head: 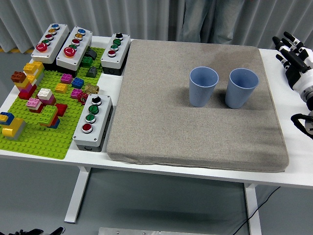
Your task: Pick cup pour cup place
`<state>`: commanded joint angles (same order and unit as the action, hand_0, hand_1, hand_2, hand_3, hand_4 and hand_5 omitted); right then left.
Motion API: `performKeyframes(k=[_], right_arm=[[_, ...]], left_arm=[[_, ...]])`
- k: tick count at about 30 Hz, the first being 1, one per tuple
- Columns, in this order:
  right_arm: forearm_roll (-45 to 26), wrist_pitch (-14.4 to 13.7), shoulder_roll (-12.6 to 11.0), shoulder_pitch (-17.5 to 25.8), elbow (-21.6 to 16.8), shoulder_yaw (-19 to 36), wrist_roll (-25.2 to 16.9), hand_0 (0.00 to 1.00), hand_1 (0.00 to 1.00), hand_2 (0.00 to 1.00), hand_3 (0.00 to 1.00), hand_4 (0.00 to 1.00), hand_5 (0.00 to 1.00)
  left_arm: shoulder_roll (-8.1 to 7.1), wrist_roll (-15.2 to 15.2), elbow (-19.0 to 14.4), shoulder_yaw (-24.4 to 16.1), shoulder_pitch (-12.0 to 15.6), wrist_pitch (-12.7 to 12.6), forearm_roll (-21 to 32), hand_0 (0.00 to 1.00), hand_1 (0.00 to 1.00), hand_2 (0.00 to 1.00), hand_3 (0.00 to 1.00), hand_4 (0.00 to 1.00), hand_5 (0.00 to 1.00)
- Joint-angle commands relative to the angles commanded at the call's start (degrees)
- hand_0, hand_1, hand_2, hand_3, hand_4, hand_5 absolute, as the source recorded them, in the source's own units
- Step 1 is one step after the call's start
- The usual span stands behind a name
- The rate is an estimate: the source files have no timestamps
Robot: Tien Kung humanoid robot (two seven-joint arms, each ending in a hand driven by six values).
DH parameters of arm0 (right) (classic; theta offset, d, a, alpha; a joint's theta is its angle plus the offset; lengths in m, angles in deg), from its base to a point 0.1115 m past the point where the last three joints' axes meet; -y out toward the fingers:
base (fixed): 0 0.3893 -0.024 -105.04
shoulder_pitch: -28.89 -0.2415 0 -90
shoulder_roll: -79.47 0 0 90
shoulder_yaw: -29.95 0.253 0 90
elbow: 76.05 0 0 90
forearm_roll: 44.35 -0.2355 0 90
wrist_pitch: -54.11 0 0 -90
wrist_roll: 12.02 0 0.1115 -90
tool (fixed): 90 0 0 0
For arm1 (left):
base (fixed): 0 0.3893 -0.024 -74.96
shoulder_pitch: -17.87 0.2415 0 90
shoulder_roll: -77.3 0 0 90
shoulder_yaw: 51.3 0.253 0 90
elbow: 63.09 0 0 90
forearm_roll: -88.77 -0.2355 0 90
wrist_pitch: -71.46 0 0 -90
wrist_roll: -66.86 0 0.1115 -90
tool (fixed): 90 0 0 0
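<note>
Two blue ribbed cups stand upright side by side on the grey mat (171, 122). The left cup (203, 86) and the right cup (242, 87) are a small gap apart. My right hand (293, 56) is raised at the right edge of the head view, well clear of the right cup, its fingers spread and holding nothing. A bit of the left hand shows at the bottom left edge.
A green brick baseplate (44, 122) with several coloured bricks lies at the left. Several grey button boxes (93, 122) stand around it. A person's legs (205, 22) show behind the table's far edge.
</note>
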<state>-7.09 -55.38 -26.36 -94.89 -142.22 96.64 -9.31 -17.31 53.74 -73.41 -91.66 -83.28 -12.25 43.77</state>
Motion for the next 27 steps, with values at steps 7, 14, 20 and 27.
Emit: performKeyframes(k=[7,14,20,27], right_arm=[[3.64,-0.81,1.66,0.06,1.90,0.12,-0.79,0.966,0.823,0.860,0.798,0.799,0.998],[6.05,-1.31,1.64,0.10,1.94,0.13,-0.83,0.981,0.829,0.865,0.806,0.800,0.998],[6.66,-1.37,1.76,0.19,2.02,0.22,-0.74,0.986,0.833,0.867,0.811,0.802,0.998],[6.58,-1.37,1.98,0.25,2.07,0.44,-0.69,0.986,0.835,0.867,0.822,0.799,0.998]], left_arm=[[0.11,0.00,0.00,-0.01,-0.01,-0.03,0.00,0.765,0.754,0.802,0.648,0.499,0.998],[0.16,-0.02,0.00,-0.05,-0.01,-0.01,-0.17,0.765,0.754,0.803,0.648,0.500,0.998],[0.19,0.00,0.00,0.24,0.13,0.00,0.26,0.765,0.754,0.802,0.648,0.499,0.998],[0.33,0.09,0.00,0.80,0.29,-0.02,0.73,0.765,0.754,0.803,0.648,0.498,0.998]])
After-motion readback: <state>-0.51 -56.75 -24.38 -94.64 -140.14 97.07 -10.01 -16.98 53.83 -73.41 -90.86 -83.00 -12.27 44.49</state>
